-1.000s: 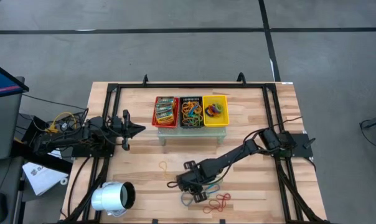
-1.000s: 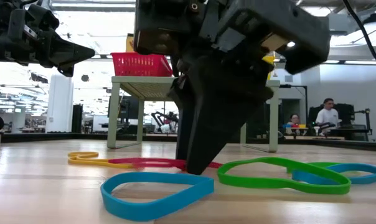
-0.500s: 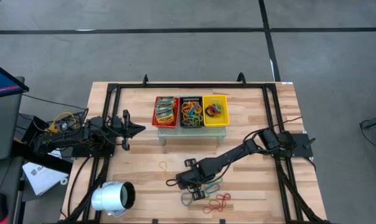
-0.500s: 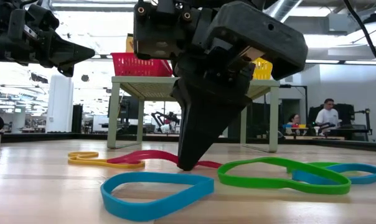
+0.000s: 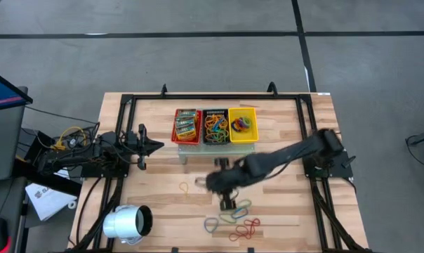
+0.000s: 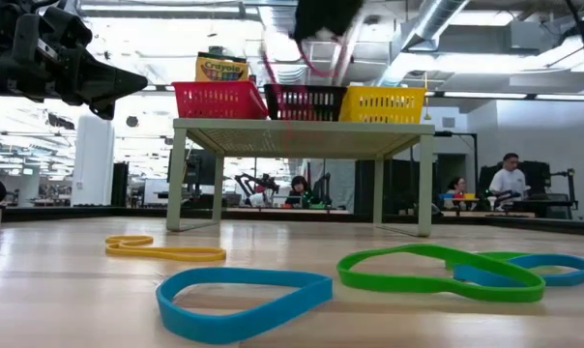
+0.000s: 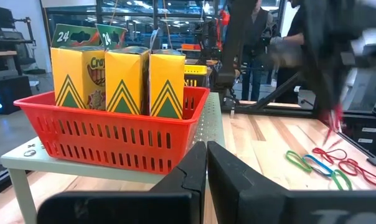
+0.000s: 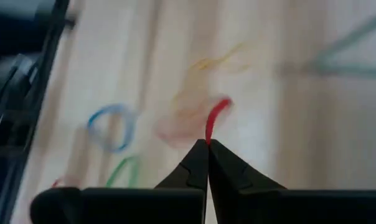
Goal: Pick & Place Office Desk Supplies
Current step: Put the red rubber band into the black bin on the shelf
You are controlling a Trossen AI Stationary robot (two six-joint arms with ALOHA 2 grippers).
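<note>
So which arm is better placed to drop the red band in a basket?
The right. Its gripper is shut on the red rubber band, lifted above the table near the baskets. The left gripper is shut, empty, at the table's left.

Wooden table (image 5: 282,140) — carries: small stand (image 5: 215,146) near far edge; white cylinder (image 5: 126,223) at near-left corner; yellow rubber band (image 5: 184,188) mid-table; blue (image 5: 211,225), green (image 5: 236,211), red bands (image 5: 246,228) — near edge.

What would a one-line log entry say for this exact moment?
right tool: shut on red rubber band, lifted above table | left tool: shut, waiting beside red basket | loose bands left on table
</note>
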